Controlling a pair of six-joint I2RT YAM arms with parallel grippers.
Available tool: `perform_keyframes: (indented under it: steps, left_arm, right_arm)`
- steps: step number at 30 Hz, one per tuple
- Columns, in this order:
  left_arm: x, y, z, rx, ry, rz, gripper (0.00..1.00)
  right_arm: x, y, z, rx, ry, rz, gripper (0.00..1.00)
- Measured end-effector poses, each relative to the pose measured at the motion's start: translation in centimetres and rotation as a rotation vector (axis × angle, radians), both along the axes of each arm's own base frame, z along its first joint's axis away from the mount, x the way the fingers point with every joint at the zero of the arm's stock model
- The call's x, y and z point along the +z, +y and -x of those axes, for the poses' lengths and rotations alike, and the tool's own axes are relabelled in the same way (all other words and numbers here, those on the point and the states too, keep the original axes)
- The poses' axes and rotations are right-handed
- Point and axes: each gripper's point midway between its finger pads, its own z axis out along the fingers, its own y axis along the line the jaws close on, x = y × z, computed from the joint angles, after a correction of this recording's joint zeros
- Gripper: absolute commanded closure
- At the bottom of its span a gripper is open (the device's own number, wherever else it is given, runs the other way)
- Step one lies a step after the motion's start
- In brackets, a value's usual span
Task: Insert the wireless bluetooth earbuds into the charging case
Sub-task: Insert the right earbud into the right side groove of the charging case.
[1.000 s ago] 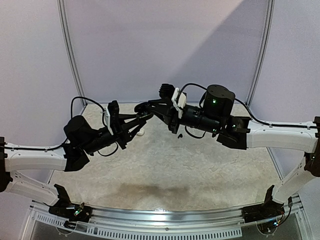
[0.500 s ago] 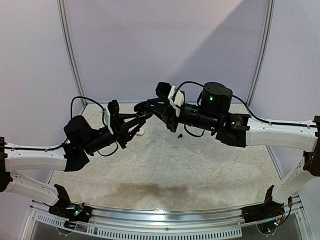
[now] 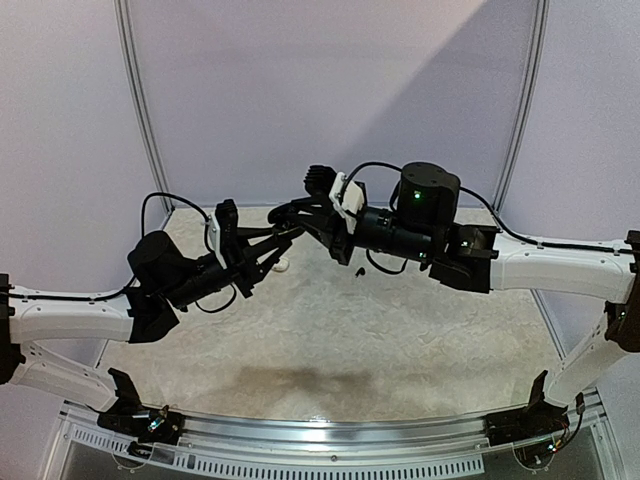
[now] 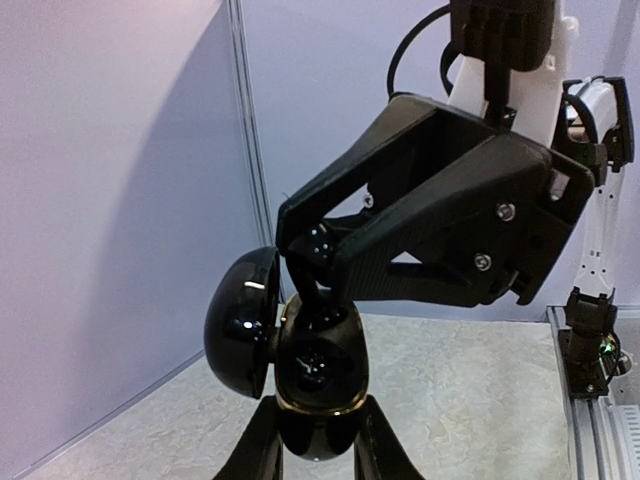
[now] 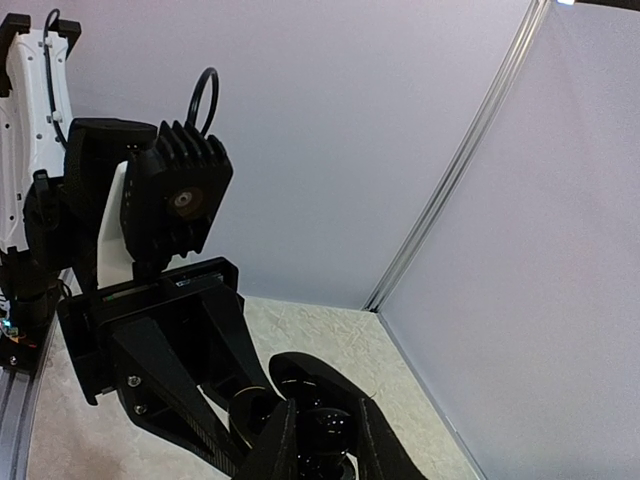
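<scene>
My left gripper point(image 4: 318, 445) is shut on an open black charging case point(image 4: 318, 365) with a gold rim, held up in the air with its lid point(image 4: 240, 325) swung to the left. My right gripper point(image 4: 312, 262) comes in from above, shut on a glossy black earbud point(image 4: 320, 243) at the case's upper socket. In the right wrist view the earbud point(image 5: 326, 428) sits between my fingers point(image 5: 283, 440), against the case point(image 5: 300, 372). In the top view both grippers meet above the back of the table: left point(image 3: 283, 240), right point(image 3: 291, 216).
A small white piece point(image 3: 283, 266) lies on the mottled table just below the grippers. A small black piece point(image 3: 358, 270) lies under the right wrist. Purple walls close off the back and sides of the table point(image 3: 330, 340).
The right arm has shifted a little left toward the case. The left arm has held still with the case.
</scene>
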Motion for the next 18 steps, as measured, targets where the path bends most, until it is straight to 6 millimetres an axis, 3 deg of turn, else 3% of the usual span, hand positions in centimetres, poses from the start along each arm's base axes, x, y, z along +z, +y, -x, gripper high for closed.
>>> perform_keyframes:
  steps: [13, 18]
  left_arm:
    - [0.13, 0.18, -0.22, 0.013, 0.013, 0.012, 1.0]
    - [0.13, 0.18, -0.24, 0.014, 0.015, 0.013, 1.0]
  right_arm:
    - [-0.72, 0.03, -0.09, -0.005, 0.012, 0.025, 0.77]
    - [-0.78, 0.03, -0.19, -0.01, 0.013, 0.027, 0.7]
